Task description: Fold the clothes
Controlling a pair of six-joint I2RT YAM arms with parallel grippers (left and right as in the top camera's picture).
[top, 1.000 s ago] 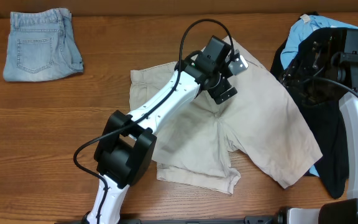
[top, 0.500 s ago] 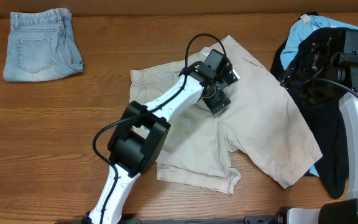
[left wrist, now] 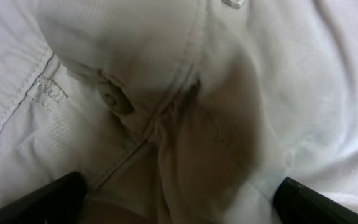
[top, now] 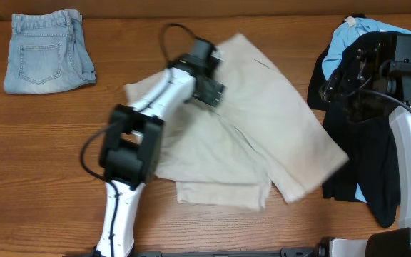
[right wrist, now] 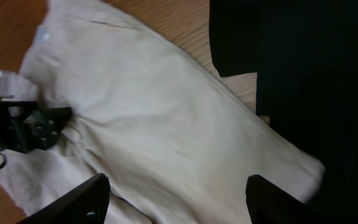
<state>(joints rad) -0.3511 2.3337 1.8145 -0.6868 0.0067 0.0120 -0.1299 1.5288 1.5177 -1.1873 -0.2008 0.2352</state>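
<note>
Left gripper (left wrist: 179, 198) first. On its wrist cam I only get the two dark fingers (left wrist: 45, 199) poking in at the bottom corners, far apart, with a hump of beige cloth bunched up between them. Whether they're really pinching that cloth or just sitting down in it, I honestly can't tell from here. Right above the hump there's a button (left wrist: 114, 99) and a seam running up through the folds, so it's at the fly end of the shorts (top: 277, 135).

From overhead, the left arm (top: 130, 146) stretches up from the near edge of the table (top: 48, 157), and its gripper sits on the upper left part of the shorts. The shorts lie crumpled and slanted across the middle of the table. One leg runs out toward the lower right, and its far corner touches the black garment (top: 380, 164).

Right gripper (right wrist: 173, 199) is partly open with nothing in it. It hangs above the spot where the beige cloth meets the black one. It stays over on the right side, above the dark pile, with a light-blue garment (top: 352, 32) peeking out at the back.

Way off in the far left corner there's a folded pair of denim shorts (top: 48, 50), well apart from everything else.
</note>
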